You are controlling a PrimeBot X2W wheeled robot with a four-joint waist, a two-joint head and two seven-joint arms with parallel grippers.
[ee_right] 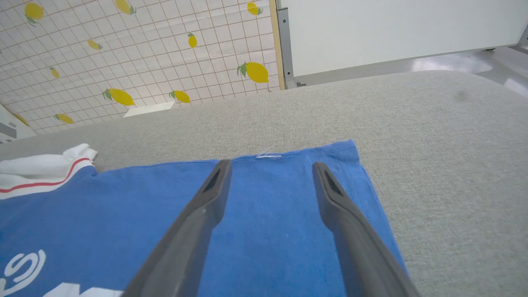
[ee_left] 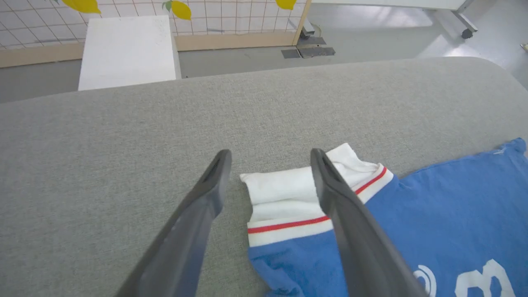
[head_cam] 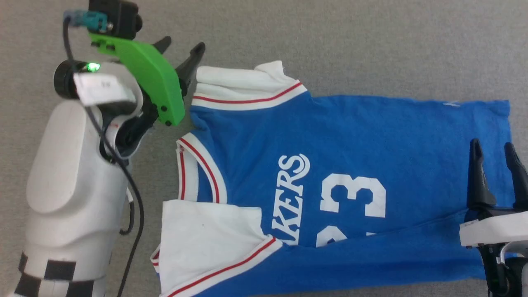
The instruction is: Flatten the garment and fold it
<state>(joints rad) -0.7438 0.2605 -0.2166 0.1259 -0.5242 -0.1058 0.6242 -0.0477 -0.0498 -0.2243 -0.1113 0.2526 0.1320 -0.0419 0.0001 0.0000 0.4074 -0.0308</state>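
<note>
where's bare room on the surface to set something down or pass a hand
Widest bare patch: the grey surface on the far side of the jersey. More lies right of the hem. Crowded: the far sleeve, where the open left gripper hangs, and the hem, under the open right gripper.

One garment (head_cam: pixel 350 165) — two hands, left hand (head_cam: pixel 183 42) and right hand (head_cam: pixel 492 144) — one grey surface (head_cam: pixel 371 41)

Royal-blue garment (head_cam: pixel 350 136) with white sleeves, red-and-white trim, white number 23, lay sideways on the grey desk (head_cam: pixel 371 41), collar left, near edge folded over
</note>
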